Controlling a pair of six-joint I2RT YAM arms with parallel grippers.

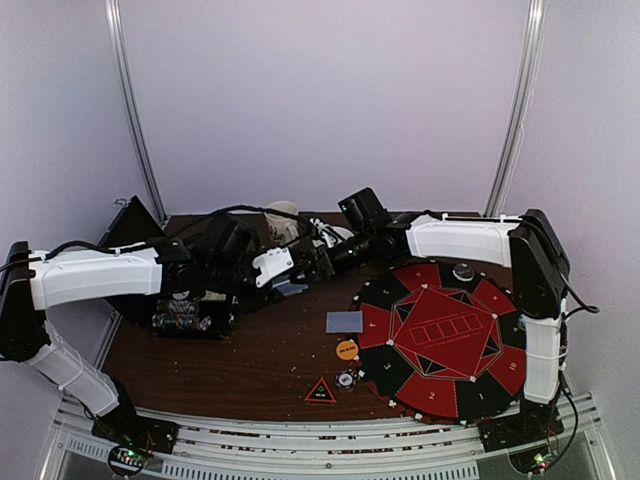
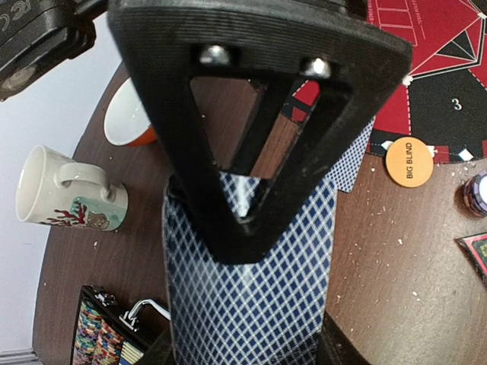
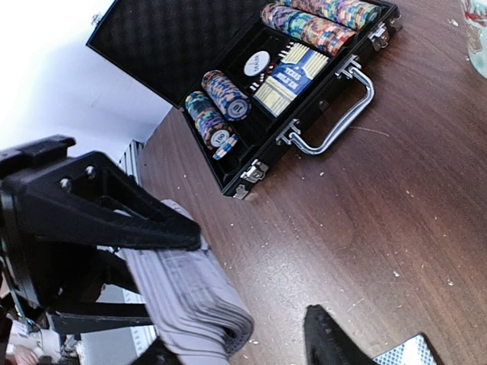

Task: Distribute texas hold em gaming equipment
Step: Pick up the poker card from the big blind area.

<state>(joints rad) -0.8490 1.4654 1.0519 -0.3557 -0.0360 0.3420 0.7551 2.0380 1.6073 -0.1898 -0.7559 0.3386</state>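
Two grippers crowd the card deck (image 2: pixel 251 304).
Left gripper (image 2: pixel 247 351) clamps it; right gripper (image 3: pixel 237 338) jaws spread wide.

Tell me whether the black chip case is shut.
No: the chip case lies open, lid tilted back, with rows of poker chips showing inside.

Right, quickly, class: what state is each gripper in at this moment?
The left gripper is closed on the deck of cards.
The right gripper is open, jaws apart by the deck's end.
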